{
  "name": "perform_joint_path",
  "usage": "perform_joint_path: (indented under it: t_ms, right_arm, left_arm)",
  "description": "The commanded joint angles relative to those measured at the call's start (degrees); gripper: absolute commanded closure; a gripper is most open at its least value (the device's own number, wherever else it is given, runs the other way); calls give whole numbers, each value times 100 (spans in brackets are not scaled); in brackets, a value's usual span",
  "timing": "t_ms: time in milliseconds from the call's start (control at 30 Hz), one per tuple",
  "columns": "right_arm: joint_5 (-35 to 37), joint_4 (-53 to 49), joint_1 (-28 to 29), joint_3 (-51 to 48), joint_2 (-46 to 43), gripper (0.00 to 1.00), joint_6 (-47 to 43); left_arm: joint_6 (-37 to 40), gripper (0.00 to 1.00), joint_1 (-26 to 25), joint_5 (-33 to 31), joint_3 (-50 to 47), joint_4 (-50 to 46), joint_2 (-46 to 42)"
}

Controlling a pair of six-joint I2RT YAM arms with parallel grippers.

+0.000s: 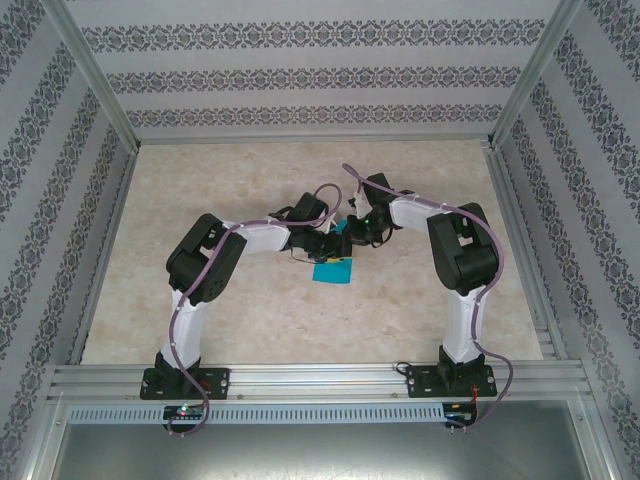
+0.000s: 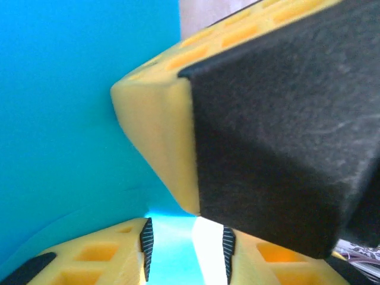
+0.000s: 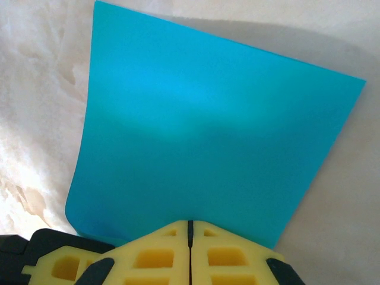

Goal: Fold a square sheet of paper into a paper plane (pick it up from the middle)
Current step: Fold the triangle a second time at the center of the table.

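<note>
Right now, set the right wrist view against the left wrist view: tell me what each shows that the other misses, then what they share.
Right wrist: the square sheet of paper nearly whole, both far corners in frame, with the right gripper shut on its near edge. Left wrist: the left gripper, jaws apart, and a large yellow finger with a black pad crossing the frame very close. Shared: the teal paper, and some pale table behind it.
</note>
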Motion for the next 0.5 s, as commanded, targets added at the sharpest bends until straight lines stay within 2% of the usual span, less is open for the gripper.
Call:
perform_joint_path:
  t_ms: [0,67,200,267,467]
  right_arm:
    - [-57,-207,-21,-72,45,93,-111]
    - [-75,-207,-22,-64,43,93,-107]
    - [-106,-203,-26,-38,-15,93,-85]
    - [-137,-206,-29,-31,-79,93,-70]
    - [-171,-234,-96,-63,-335,93,-35]
  left_arm:
    - [169,57,-57,-79,-232,194,-14]
    - [234,57,-60,-51,-280,221,-49]
    - [363,67,-57,-63,-298,60,-56]
    - [398,75,-57,-85,-330,40,-49]
    - [531,84,-57,-221,-361,-100,-29]
